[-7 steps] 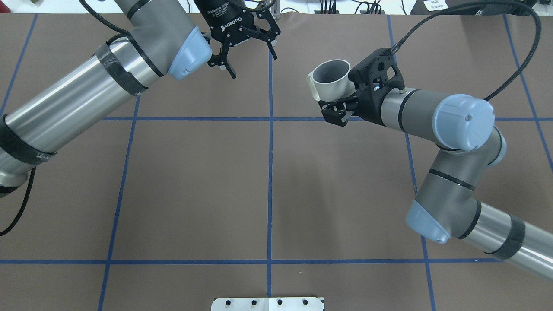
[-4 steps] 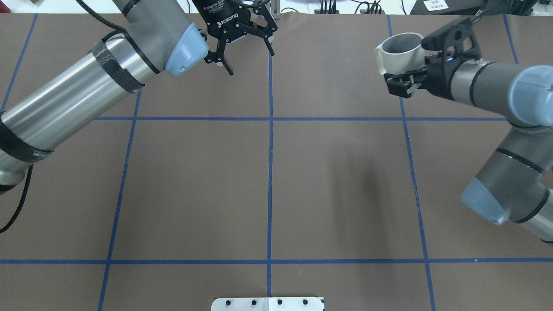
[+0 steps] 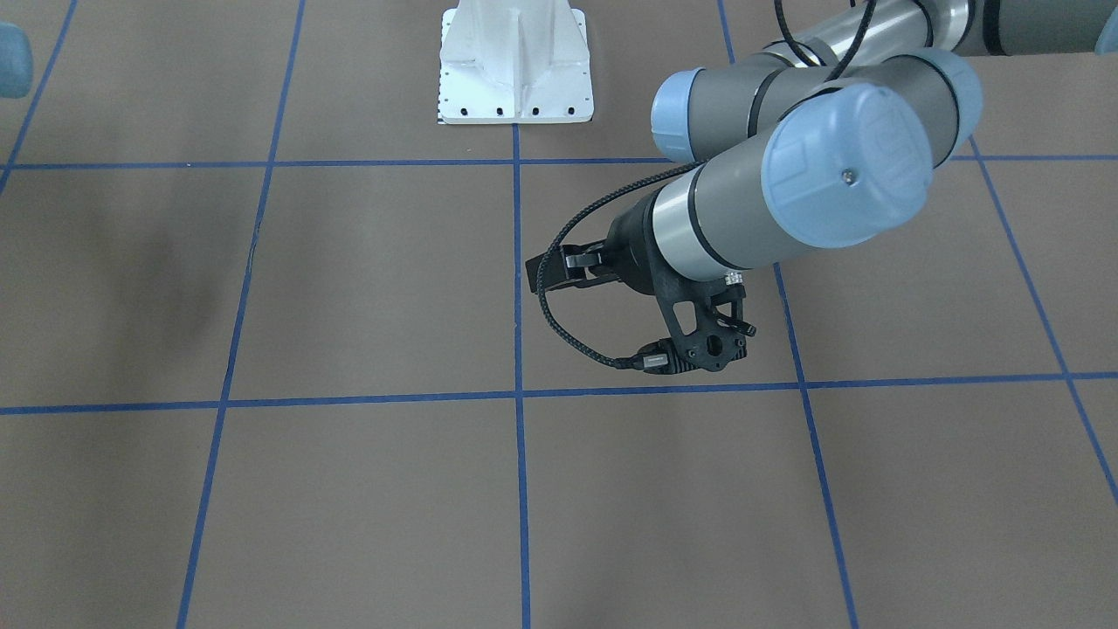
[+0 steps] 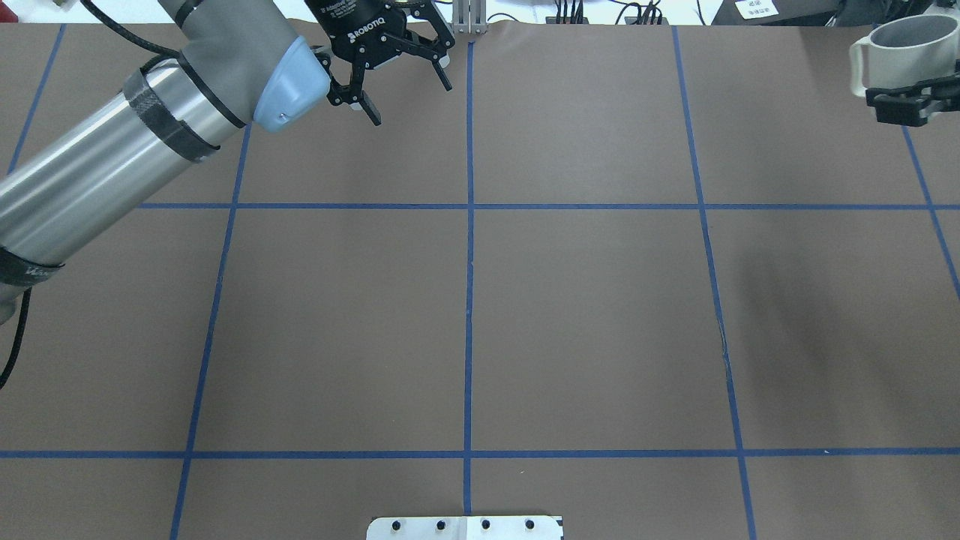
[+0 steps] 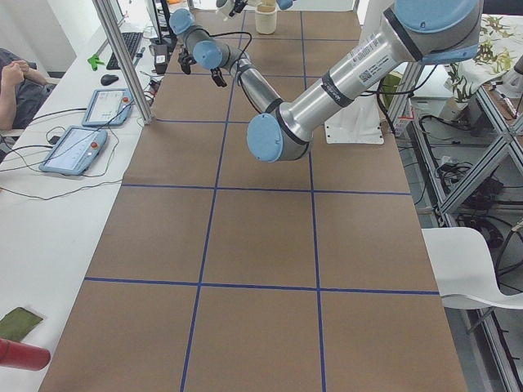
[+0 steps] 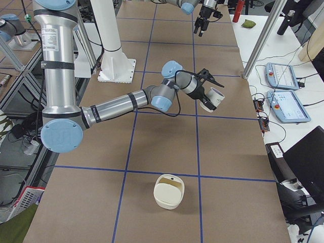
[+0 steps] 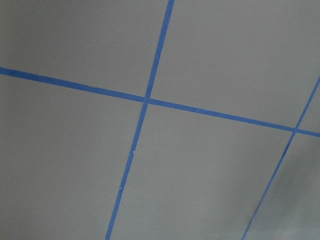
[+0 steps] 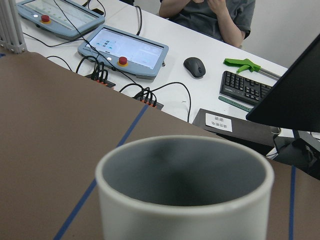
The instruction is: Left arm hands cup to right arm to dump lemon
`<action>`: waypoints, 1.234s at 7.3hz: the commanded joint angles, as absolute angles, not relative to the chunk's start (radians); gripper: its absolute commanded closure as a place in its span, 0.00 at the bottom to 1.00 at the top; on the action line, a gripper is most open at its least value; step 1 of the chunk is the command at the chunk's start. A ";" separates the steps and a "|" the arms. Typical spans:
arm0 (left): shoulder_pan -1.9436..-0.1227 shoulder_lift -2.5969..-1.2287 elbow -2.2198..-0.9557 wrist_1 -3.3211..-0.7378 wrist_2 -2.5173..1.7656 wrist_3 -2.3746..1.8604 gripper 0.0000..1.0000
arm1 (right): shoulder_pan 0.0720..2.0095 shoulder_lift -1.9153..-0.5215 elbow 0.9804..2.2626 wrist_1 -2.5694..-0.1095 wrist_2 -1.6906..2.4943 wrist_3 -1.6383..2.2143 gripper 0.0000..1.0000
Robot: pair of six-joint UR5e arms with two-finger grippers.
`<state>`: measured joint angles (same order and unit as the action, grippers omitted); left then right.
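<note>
The off-white cup (image 4: 904,49) is held in the air at the far right edge of the overhead view by my right gripper (image 4: 911,105), which is shut on its lower wall. The cup is tilted toward the far edge, its handle to the left. It fills the bottom of the right wrist view (image 8: 185,200), where its inside is dark grey. The exterior right view shows it too (image 6: 216,98). No lemon shows in any view. My left gripper (image 4: 410,102), lettered "ROBOTIQ", is open and empty above the far left-centre of the table. The left wrist view shows only the table.
A cream container (image 6: 169,191) stands on the table near its right end. The white robot base (image 3: 515,70) is at the robot's edge. An operator (image 8: 210,15) sits at a desk with tablets (image 8: 122,50) beyond the far edge. A metal post (image 5: 122,57) stands there.
My right arm has swung the cup far to the right and slightly away, from near the middle to the overhead view's right edge. My left gripper has drifted a little left, still open.
</note>
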<state>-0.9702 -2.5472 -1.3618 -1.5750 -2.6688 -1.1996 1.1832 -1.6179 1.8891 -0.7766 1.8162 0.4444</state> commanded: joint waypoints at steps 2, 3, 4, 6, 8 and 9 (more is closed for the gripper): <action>-0.974 -2.517 -1.390 -1.574 -2.665 -1.198 0.00 | 1.222 -1.843 1.846 -0.434 1.838 0.586 1.00; -0.974 -2.511 -1.399 -1.574 -2.665 -1.200 0.00 | 1.223 -1.868 1.716 -0.231 1.841 0.663 1.00; -0.973 -2.511 -1.401 -1.574 -2.663 -1.200 0.00 | 1.227 -1.864 1.563 -0.024 1.839 0.725 1.00; -0.971 -2.510 -1.407 -1.574 -2.663 -1.198 0.00 | 1.227 -1.852 1.442 0.145 1.842 0.881 1.00; -0.971 -2.510 -1.407 -1.574 -2.642 -1.198 0.00 | 1.230 -1.862 1.411 0.265 1.871 1.009 1.00; -0.971 -2.510 -1.405 -1.575 -2.640 -1.198 0.00 | 1.232 -1.864 1.384 0.315 1.871 1.059 1.00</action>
<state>-0.9711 -2.5097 -1.4064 -1.5742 -2.6455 -1.1981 1.2295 -1.8604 1.4154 0.2454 1.8666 0.9952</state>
